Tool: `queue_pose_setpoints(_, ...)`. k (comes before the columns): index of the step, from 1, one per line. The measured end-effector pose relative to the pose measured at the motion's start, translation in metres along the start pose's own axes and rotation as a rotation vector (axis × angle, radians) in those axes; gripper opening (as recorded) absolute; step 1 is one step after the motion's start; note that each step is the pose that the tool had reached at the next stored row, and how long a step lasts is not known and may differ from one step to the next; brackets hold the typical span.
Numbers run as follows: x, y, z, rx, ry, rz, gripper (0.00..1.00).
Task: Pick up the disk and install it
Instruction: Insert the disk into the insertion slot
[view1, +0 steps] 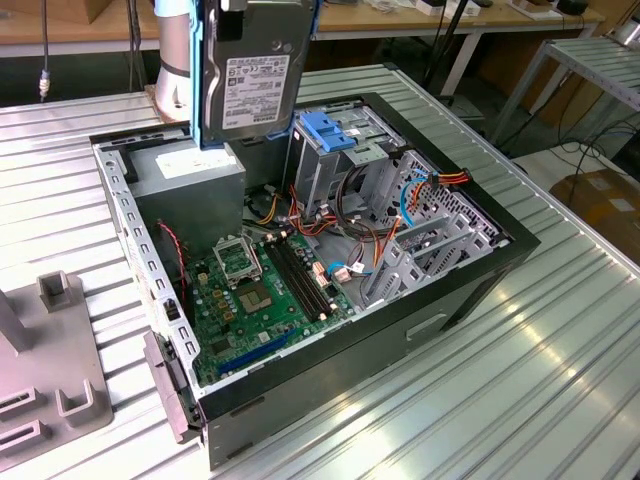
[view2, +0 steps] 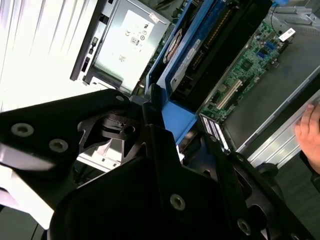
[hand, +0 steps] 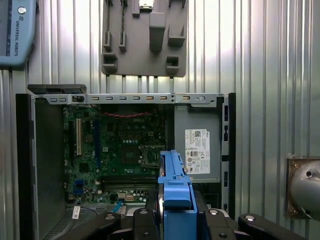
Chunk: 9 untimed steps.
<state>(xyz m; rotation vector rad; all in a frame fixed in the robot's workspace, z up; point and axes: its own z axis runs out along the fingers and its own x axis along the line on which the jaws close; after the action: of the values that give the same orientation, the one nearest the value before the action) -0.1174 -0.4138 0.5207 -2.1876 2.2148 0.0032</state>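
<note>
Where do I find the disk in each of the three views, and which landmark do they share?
Exterior view: disk hangs upright above the power-supply box.
Second wrist view: disk seen edge-on, beside that box.
First wrist view: disk's blue rail overlaps the box.
Shared landmark: the power-supply box.

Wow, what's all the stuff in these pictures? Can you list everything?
disk: one, grey, white label, light-blue rails, held upright above the open case
computer case: one, black, open, on the table
motherboard: one, green, inside the case
power supply: one, grey, white label, below the disk
drive cage: one, metal, blue top, inside the case
cables: a bundle, orange, red, yellow, beside the cage
holder block: one, grey, on the table
table: one, silvery, ribbed
person's hand: one, beside the case
robot arm: one, silver, behind the disk
claw: one, black, shut on the disk's rail
</note>
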Motion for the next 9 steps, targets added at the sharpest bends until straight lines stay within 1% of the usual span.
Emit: queue_pose_setpoints(9, 0.0038, 0.0, -0.0001, 0.0, 0.0, 0.0, 0.37)
